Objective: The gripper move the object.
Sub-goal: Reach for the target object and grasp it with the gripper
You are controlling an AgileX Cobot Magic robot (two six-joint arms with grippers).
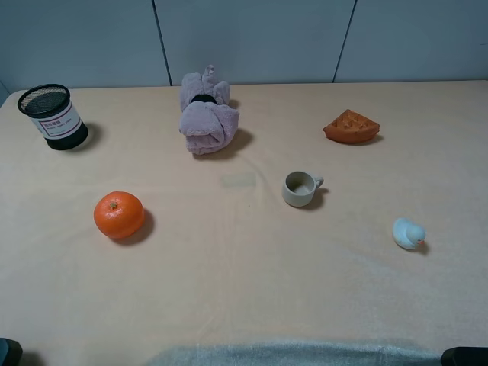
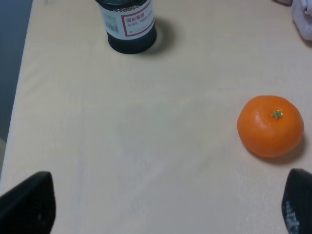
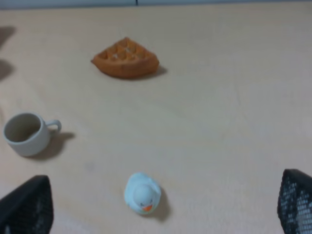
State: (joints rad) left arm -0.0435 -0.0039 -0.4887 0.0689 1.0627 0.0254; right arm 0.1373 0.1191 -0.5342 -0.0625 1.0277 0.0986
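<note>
The object, an orange-brown waffle wedge (image 1: 351,126) with a grid top, lies on the table at the far right, and it shows in the right wrist view as the object (image 3: 126,58), well ahead of the fingers. My right gripper (image 3: 161,204) is open and empty, its dark fingertips (image 3: 27,204) spread wide near the table's front edge. My left gripper (image 2: 163,204) is also open with nothing in it, hovering over bare table near the orange fruit (image 2: 270,126). In the high view only dark corners of the arms show at the bottom edge.
An orange fruit (image 1: 119,214) sits front left, and a black mesh cup (image 1: 53,116) stands at the far left. A mauve folded towel (image 1: 207,114) lies at the back centre. A small grey mug (image 1: 300,188) is mid-table, and a pale blue duck (image 1: 408,232) is at the right.
</note>
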